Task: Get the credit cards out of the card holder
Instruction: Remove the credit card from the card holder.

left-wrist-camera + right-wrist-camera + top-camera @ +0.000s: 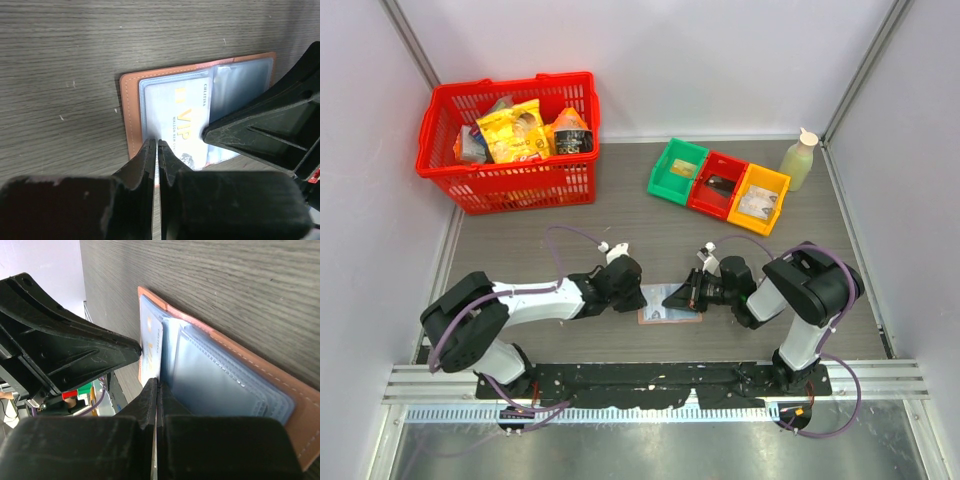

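Lying open, card holder [132,115] sits between left pincer [156,143] and right pincer [157,382].

Left arm [535,300] faces right arm [790,290], jaws closed.

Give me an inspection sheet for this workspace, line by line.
Surface: grey wood-grain table, light scuffs.
Job's things: holder lies open and flat; a VIP card sits in a sleeve.
Clutter: red basket of snacks, three bins, bottle, all at the far side.
Grippers: left gripper jaws almost together at the card's edge, grip unclear; right gripper shut, tip on the holder.
Cables: purple cables loop off both arms, clear of the holder.
Surroundings: white walls, metal rails and a front frame.
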